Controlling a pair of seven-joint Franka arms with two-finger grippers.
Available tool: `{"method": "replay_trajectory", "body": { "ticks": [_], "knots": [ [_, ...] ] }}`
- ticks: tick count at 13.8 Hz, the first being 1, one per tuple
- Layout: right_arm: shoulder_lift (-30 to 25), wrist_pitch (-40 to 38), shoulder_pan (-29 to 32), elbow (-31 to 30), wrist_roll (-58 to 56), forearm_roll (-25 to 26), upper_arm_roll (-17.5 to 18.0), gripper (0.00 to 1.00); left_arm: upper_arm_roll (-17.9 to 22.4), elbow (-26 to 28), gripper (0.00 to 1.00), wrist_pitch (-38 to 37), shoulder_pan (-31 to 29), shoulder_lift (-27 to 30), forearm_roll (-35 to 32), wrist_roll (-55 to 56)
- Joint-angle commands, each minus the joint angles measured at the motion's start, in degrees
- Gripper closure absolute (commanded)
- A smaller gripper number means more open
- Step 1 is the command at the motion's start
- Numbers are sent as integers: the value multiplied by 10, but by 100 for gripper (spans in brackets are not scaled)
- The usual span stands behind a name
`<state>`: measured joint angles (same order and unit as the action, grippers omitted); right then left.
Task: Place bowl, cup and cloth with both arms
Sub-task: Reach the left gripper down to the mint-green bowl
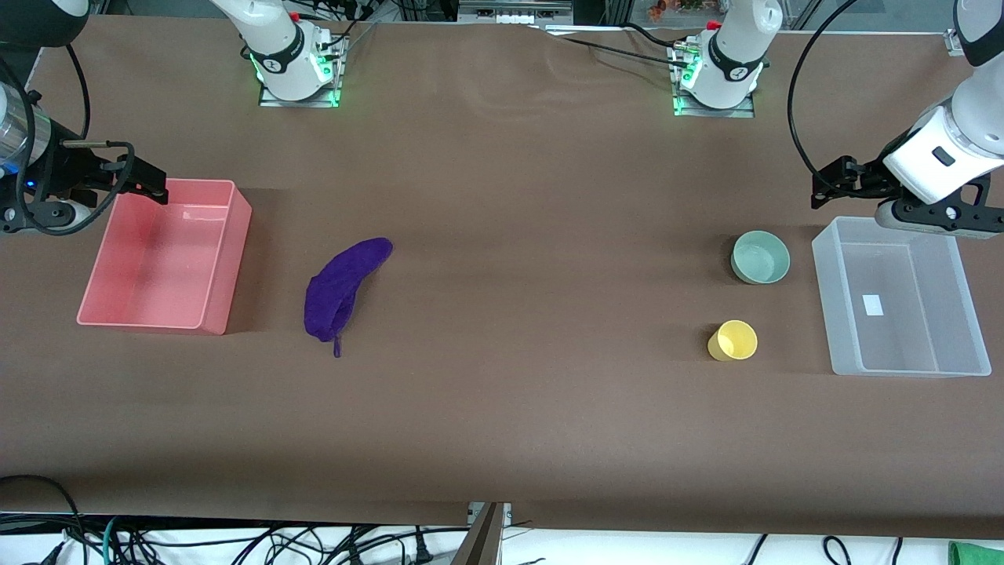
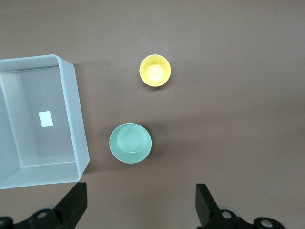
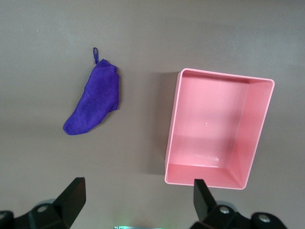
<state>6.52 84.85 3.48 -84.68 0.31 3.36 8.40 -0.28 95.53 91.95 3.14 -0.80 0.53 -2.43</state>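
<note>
On table: bowl (image 2: 130,142), cup (image 2: 155,70) | left fingers (image 2: 74,202) wide | right fingers (image 3: 71,196) wide | cloth (image 3: 93,99) front and right-wrist only

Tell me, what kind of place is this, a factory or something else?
Probably a robotics lab, not a factory. Two white arms are bolted to a brown-covered table, loose cables trail along its edge, and only a pink bin, a clear bin and small test objects are set out.
</note>
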Motion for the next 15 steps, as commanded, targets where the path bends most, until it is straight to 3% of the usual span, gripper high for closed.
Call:
{"method": "replay_trajectory", "body": {
  "ticks": [1, 6, 8, 11, 13, 15],
  "knots": [
    [0, -2, 2, 4, 7, -7, 0, 0, -3, -3, 0, 2, -2, 0, 4, -4],
    [0, -1, 2, 3, 7, -7, 0, 0, -2, -2, 0, -20, -5, -6, 8, -11],
    [0, -1, 2, 4, 7, -7, 0, 0, 1, -3, 0, -67, -5, -21, 11, -61],
    [0, -1, 3, 4, 7, -7, 0, 0, 2, 8, 0, -65, -24, -50, -29, -178],
    [0, -1, 2, 4, 7, -7, 0, 0, 2, 28, 0, -37, -27, -74, -45, -278],
    [0, 0, 2, 4, 8, -7, 0, 0, 2, 109, 0, 70, -39, -79, -46, -394]
  ]
}}
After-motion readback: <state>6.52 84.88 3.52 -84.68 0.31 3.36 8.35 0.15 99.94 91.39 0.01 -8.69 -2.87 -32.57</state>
